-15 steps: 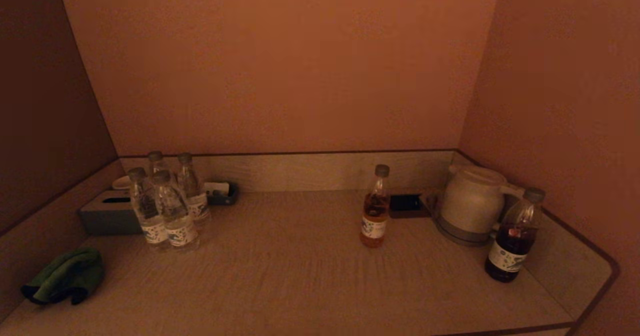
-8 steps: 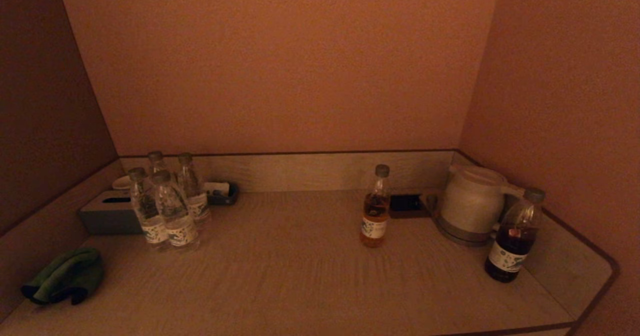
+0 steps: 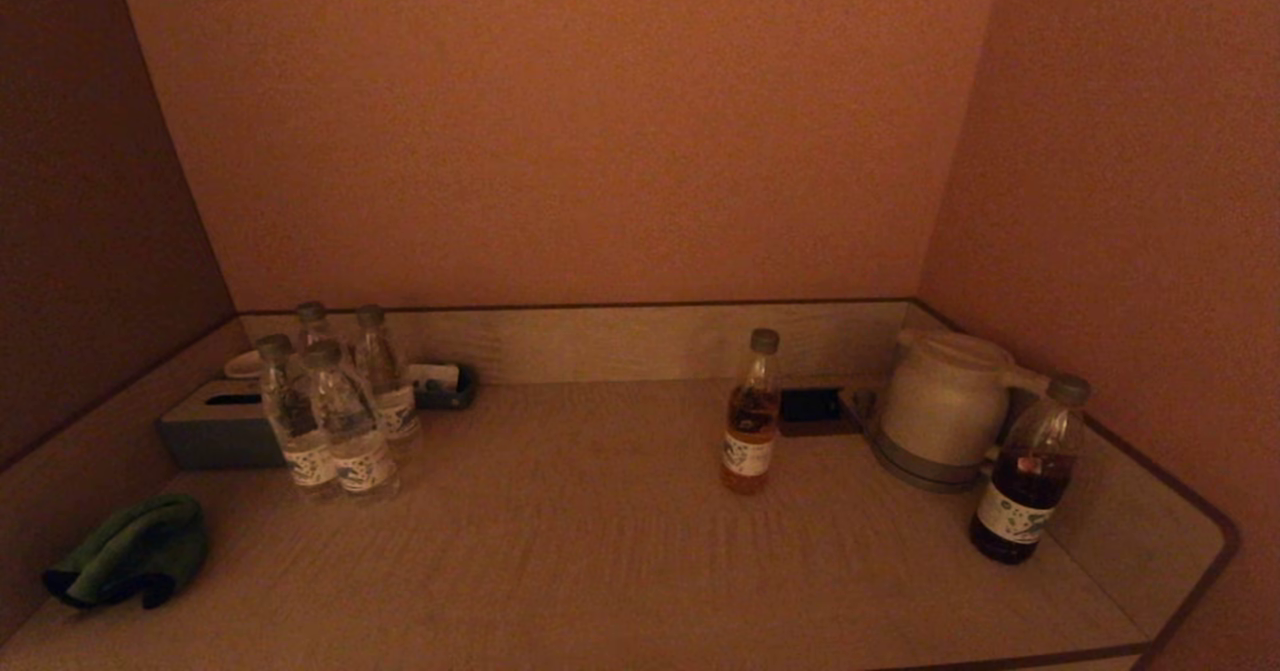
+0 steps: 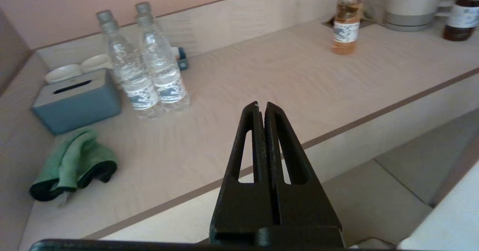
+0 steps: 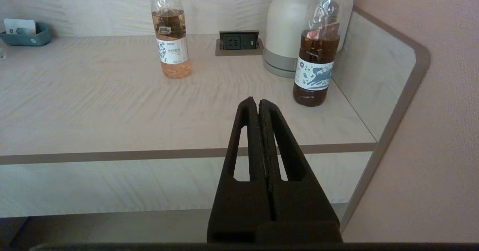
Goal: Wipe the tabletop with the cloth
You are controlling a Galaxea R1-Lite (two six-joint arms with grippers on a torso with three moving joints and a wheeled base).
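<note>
Since the last second shows nothing on the tabletop moved, we judge wiping not yet begun: the cloth (image 3: pixel 128 551) lies bunched at the tabletop's (image 3: pixel 600 551) left front corner, and both the left gripper (image 4: pixel 261 107) and right gripper (image 5: pixel 254 102) are off its front edge, jaws pressed together, empty.

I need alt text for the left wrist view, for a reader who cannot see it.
The shut left gripper hangs before the tabletop's front edge. A green cloth lies crumpled on the tabletop near a tissue box and water bottles.

kettle (image 5: pixel 299 26) top cut off
</note>
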